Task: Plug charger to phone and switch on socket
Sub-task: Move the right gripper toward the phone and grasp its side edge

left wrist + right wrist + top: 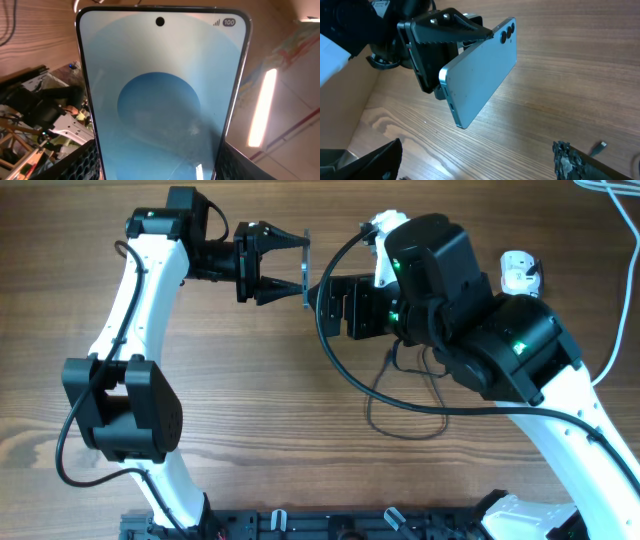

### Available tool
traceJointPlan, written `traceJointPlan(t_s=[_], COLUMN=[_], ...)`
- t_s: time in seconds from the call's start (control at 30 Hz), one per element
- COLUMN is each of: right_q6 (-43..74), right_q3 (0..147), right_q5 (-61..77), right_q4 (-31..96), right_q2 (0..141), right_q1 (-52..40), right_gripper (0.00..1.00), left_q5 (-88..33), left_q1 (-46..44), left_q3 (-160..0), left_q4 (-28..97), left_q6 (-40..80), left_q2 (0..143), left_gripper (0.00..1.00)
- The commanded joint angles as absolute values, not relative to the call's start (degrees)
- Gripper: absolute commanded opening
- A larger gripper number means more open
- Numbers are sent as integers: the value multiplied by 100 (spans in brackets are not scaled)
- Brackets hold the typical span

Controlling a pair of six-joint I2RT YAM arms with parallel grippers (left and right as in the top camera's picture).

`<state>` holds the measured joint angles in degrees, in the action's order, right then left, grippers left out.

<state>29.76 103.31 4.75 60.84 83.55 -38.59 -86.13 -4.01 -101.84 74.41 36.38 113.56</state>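
Left fingers [450, 27] clamp the phone [480, 75] by its long edges, holding it clear of the counter [250, 400]. The screen fills the left wrist view with its lower part cut off, and only a "100" battery mark can be read. Right fingers [375, 160] stand wide apart, grasping nothing, near the phone's lower end. A small metal tip shows beside one; what it is cannot be made out. From overhead, the right arm hides part of the socket [520, 272]. The charger [369, 408] lies looped on the counter.
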Motion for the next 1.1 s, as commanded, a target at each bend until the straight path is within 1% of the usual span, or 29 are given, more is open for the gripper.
traceJointPlan(t_s=[0.0,0.17,0.37,0.6,0.63,0.7,0.73,0.77,1.07], right_q6=[2829,2867,2961,2995,3050,3548,3612,3594,3623], right_q3=[10425,10425,10427,10479,10477,10473,10468,10466,10455], right_q5=[486,-526,-1081,-1090,-1197,-1796,-1975,-2021,-1879], right_q4=[6248,6567,6543,6493,6473,6361,6241,6128,5387], right_q2=[8501,8739,9011,9067,9067,9083,9105,9135,9786], right_q1=[-3920,-4340,-4781,-4783,-4783,-4783,-4783,-4783,-4783], right_gripper=[97,96,96,96,95,94,95,98,100], left_q5=[-8482,-8018,-7981,-7957,-7920,-7754,-7693,-7684,-7684], left_q1=[-384,-386,-386,-386,-386,-390,-390,-390,-390], left_q3=[-10202,-10202,-10202,-10202,-10202,-10202,-10202,-10202,-10202], left_q4=[7441,7439,7439,7395,7393,7397,7397,7397,7397], left_q6=[3721,4086,4099,4106,4125,4204,4252,4252,4252], left_q2=[11209,11212,11212,11212,11212,11212,11212,11212,11212], left_gripper=[60,61,61,61,61,61,61,61,61])
